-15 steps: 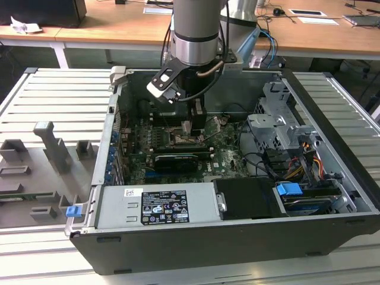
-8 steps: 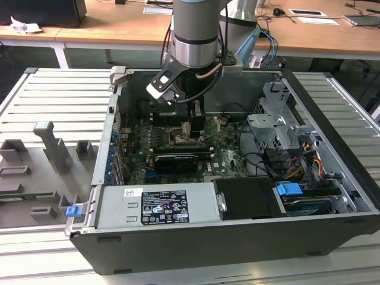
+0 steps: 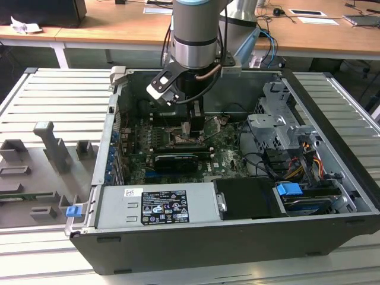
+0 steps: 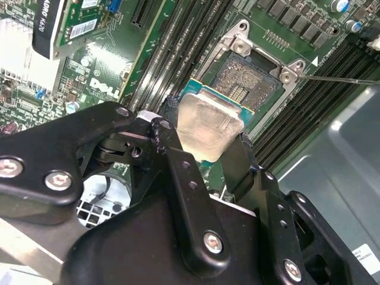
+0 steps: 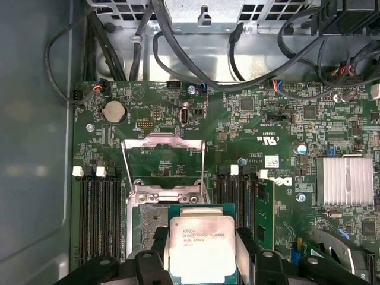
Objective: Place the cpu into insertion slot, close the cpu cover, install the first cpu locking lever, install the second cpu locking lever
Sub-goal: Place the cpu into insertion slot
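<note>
We see the gripper (image 4: 208, 135) clenched on the cpu (image 4: 209, 126), its fingers (image 4: 173, 151) pressing two opposite edges, with the pale metal face turned towards the cameras in both wrist views. The cpu hangs just over one side of the insertion slot (image 4: 248, 80), overlapping its rim but not seated, and most of the slot's contact field lies bare. The cpu cover (image 5: 163, 141) stands swung open from the slot's far edge, over the motherboard (image 5: 267, 119). In the exterior view the arm reaches down into the open computer case (image 3: 237, 237), directly above the slot.

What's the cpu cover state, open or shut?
Open: the cpu cover is folded back off the insertion slot, which lies bare.
</note>
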Tool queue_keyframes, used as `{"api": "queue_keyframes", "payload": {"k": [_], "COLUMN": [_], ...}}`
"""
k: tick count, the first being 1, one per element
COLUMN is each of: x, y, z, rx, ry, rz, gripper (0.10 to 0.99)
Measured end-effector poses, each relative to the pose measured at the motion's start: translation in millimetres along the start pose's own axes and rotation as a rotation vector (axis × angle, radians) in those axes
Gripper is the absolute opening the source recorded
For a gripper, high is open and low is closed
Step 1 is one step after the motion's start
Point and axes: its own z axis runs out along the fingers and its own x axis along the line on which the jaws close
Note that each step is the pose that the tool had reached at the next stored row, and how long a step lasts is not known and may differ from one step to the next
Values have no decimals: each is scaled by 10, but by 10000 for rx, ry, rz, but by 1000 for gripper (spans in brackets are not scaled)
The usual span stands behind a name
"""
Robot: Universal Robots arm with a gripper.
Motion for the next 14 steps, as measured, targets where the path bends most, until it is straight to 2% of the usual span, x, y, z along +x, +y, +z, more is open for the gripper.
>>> {"api": "queue_keyframes", "payload": {"k": [11,14], "x": [17,65], "y": [-35,-37], "z": [63,99], "rx": [-1,0], "ry": [1,1], "rz": [1,1], "gripper": [533,533]}}
